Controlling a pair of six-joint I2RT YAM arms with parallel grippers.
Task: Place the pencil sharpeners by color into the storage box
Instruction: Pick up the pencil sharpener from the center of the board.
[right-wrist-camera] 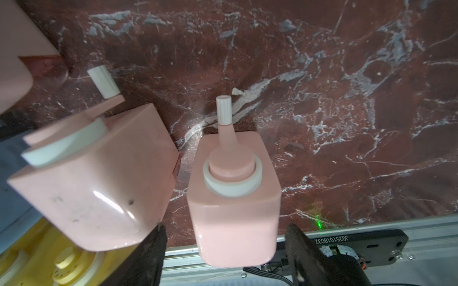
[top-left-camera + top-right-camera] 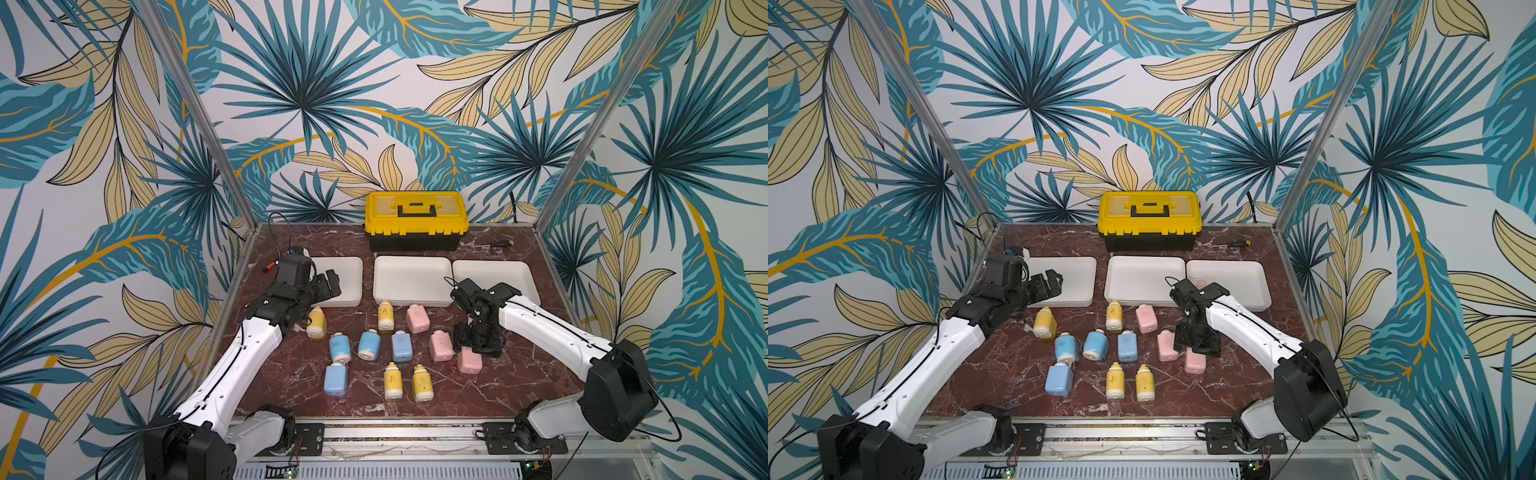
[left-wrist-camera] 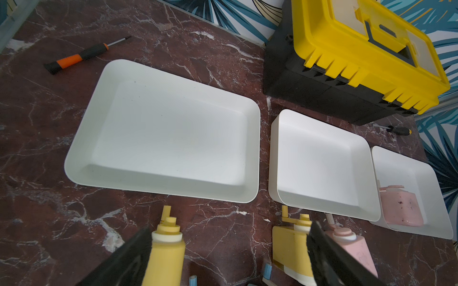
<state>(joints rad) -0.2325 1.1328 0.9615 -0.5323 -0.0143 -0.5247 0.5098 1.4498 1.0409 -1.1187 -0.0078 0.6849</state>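
Where the right arm reaches down at the right of the group, the right gripper [image 1: 225, 231] has its fingers [image 1: 153, 250] set fairly wide, straddling a pink sharpener [image 1: 235, 198] on the surface [image 2: 291, 374]; a gap shows at each side, so nothing is gripped. Left gripper [image 2: 328, 283] hovers just in front of the left tray [image 2: 345, 274], fingers fully spread, holding nothing. Storage box [image 2: 411, 282]: three white trays in a row, just before the yellow toolbox [image 2: 415, 220]. A second pink sharpener [image 3: 401, 208] lies in the right tray [image 3: 421, 173]. Loose on the surface, on the near side of the trays: four yellow sharpeners [image 2: 316, 326], four blue sharpeners [image 2: 369, 345], three pink counting the straddled one.
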